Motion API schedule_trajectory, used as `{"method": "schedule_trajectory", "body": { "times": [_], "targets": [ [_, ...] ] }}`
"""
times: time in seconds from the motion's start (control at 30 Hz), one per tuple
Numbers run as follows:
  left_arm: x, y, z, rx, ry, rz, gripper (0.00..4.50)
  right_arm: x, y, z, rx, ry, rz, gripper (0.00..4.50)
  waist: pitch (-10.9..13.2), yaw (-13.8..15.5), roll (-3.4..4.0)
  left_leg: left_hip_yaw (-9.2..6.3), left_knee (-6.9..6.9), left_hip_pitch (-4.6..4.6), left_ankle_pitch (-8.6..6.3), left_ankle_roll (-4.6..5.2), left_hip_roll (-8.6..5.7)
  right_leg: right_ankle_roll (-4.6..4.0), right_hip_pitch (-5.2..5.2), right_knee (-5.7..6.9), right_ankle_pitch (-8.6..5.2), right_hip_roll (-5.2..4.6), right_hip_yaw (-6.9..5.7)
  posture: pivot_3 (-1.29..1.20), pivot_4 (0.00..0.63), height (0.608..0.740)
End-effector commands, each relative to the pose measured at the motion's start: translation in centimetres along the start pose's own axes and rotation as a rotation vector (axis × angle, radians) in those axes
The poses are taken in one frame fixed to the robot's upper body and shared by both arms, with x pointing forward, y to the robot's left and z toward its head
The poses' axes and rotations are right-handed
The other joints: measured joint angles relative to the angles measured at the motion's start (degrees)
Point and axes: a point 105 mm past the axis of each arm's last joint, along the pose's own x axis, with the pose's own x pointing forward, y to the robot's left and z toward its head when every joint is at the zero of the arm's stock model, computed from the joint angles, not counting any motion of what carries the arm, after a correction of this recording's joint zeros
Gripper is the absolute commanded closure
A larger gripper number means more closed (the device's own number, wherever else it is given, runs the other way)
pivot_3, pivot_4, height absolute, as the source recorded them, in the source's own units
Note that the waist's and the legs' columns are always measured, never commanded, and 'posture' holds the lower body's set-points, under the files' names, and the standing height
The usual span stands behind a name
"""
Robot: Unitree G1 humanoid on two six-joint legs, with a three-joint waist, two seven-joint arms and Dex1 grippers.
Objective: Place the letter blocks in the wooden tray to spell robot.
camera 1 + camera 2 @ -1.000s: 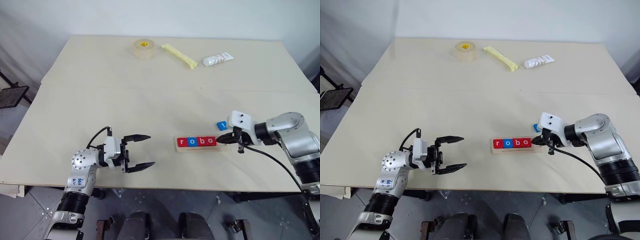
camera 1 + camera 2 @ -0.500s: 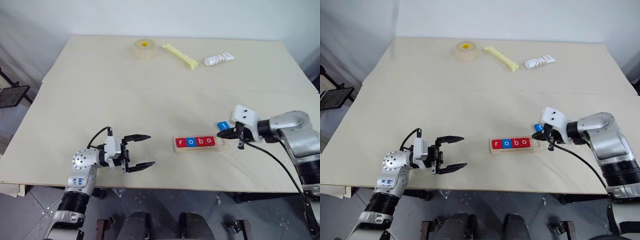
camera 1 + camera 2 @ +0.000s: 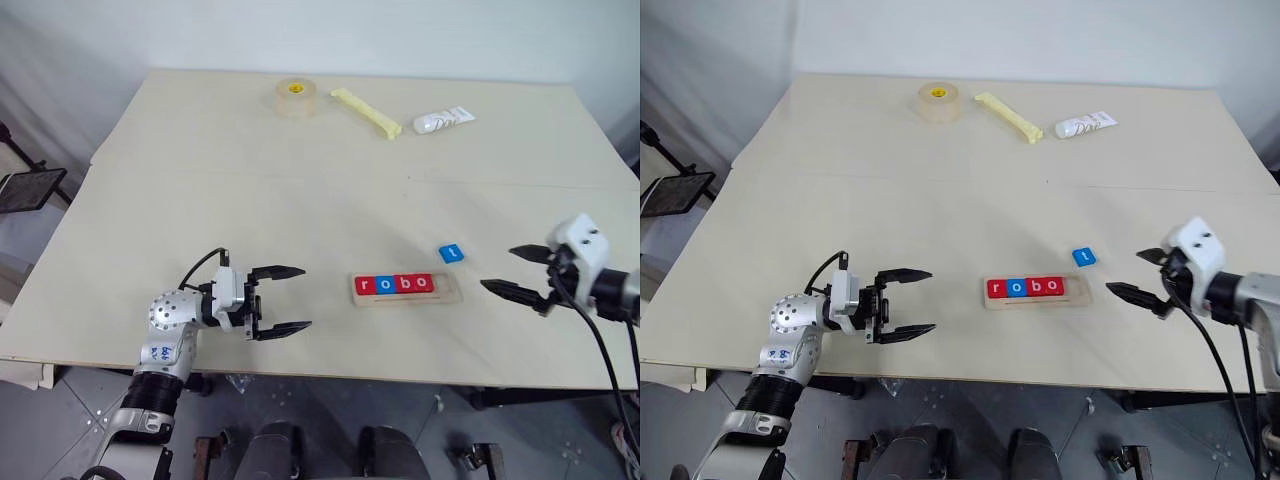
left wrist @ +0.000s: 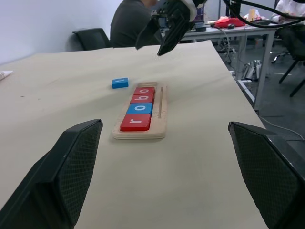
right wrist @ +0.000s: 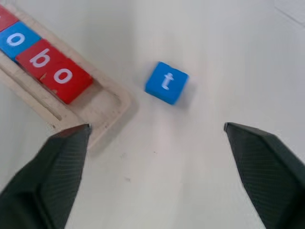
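An office-style robotics lab: a large pale work table (image 3: 330,170) stands against a plain white wall, set up as a test bench. Beyond its far edge, the left wrist view shows a seated person (image 4: 131,24) in a dark top beside a black office chair (image 4: 93,38), and a long desk (image 4: 233,31) crowded with cables and equipment. More chairs stand on the grey tiled floor (image 3: 60,420). A roll of tape (image 3: 295,97) and a white tube (image 3: 443,121) lie on the table.
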Motion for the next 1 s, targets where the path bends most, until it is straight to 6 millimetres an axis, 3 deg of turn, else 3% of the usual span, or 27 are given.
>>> {"method": "schedule_trajectory", "body": {
  "times": [0.03, 0.13, 0.33, 0.47, 0.67, 1.0],
  "targets": [
    [0.0, 0.3, 0.4, 0.026, -0.004, -0.014, 0.00, -1.5, -0.2, 0.8, 0.013, -0.069, -0.048, 0.01, 0.00, -0.01, 0.00, 0.01, 0.00, 0.00, 0.00, 0.00, 0.00, 0.00, 0.00, 0.00, 0.00, 0.00, 0.00, 0.00, 0.150, 0.740],
    [-0.1, 0.6, 0.3, 0.021, 0.003, -0.028, 0.00, -2.3, 0.0, -0.4, 0.063, -0.081, -0.092, 0.01, 0.00, 0.19, 0.00, -0.04, 0.00, 0.01, 0.00, 0.00, 0.00, 0.00, 0.02, 0.01, 0.00, 0.02, -0.02, 0.00, 0.150, 0.740],
    [0.1, 1.0, 0.5, 0.026, -0.001, -0.042, 0.00, -1.5, 0.2, -0.4, 0.113, -0.122, -0.137, 0.01, 0.00, -0.12, 0.00, 0.05, 0.00, 0.03, 0.00, 0.00, 0.02, 0.00, 0.02, -0.01, 0.00, 0.03, 0.04, 0.00, 0.150, 0.740],
    [0.2, 0.9, 0.6, 0.027, -0.004, -0.046, 0.00, 1.2, 0.6, 0.2, 0.140, -0.147, -0.104, 0.01, 0.00, -0.23, 0.00, 0.08, 0.00, 0.05, 0.00, -0.01, 0.03, 0.00, 0.01, -0.01, 0.00, 0.05, 0.07, 0.00, 0.150, 0.740],
    [0.3, 0.6, 0.6, 0.034, -0.009, -0.035, 0.00, 5.3, -0.7, 0.8, 0.159, -0.120, -0.128, 0.01, 0.00, -0.51, 0.00, 0.06, -0.02, 0.06, 0.01, -0.02, 0.04, 0.00, -0.02, 0.02, 0.00, 0.06, 0.09, 0.00, 0.150, 0.740],
    [0.0, -0.1, 0.6, 0.038, -0.012, 0.021, 0.00, 8.4, -1.1, 1.5, 0.150, -0.072, -0.092, 0.01, 0.00, -0.47, 0.00, 0.02, -0.03, -0.01, 0.01, -0.01, 0.01, 0.00, -0.07, 0.04, 0.00, 0.02, 0.03, 0.00, 0.150, 0.740]
  ]
}}
